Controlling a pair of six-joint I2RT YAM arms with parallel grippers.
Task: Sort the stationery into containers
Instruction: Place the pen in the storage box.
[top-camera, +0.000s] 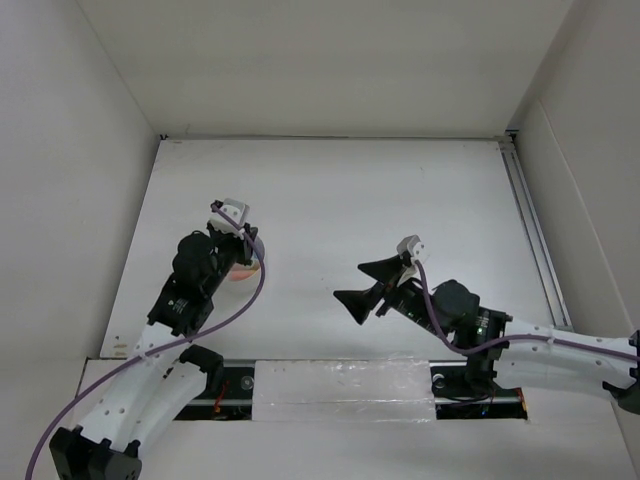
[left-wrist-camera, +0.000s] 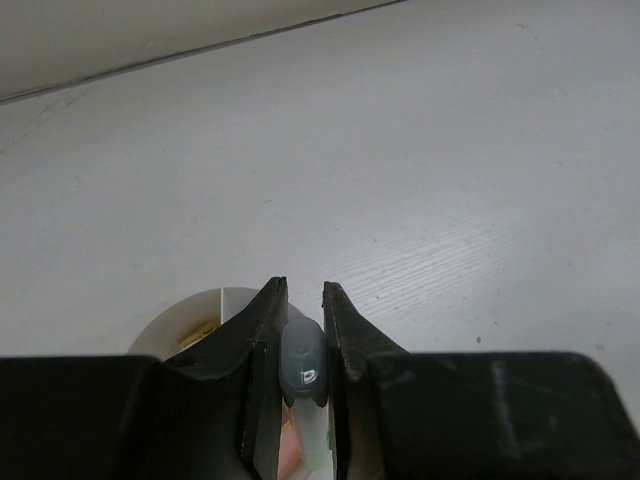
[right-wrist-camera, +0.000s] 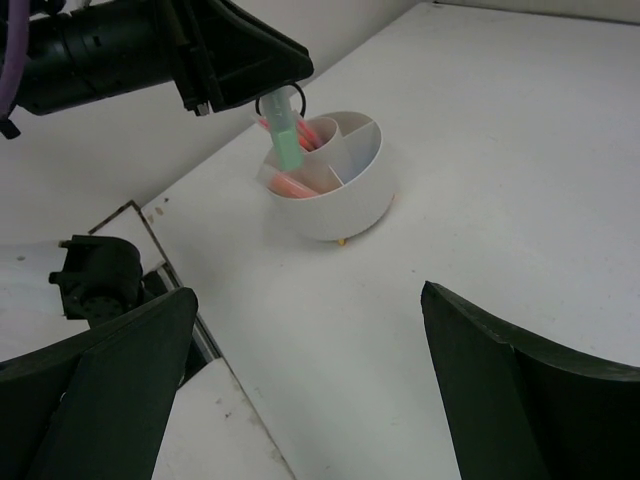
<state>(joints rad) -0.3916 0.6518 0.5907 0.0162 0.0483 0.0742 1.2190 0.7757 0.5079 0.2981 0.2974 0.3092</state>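
The left pincer (right-wrist-camera: 283, 98) is clenched on a green marker (right-wrist-camera: 288, 143), held nearly upright over the divided white tub (right-wrist-camera: 345, 215) near the worktop's left edge. Best lowered straight into one wedge, clear of the dividers, before release. The right pincer (top-camera: 366, 284) stands released and empty.

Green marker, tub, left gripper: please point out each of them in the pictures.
green marker (right-wrist-camera: 287, 143), right wrist view, middle of its body.
tub (right-wrist-camera: 345, 208), right wrist view, outer wall.
left gripper (left-wrist-camera: 303, 288), left wrist view, midway between fingertips.
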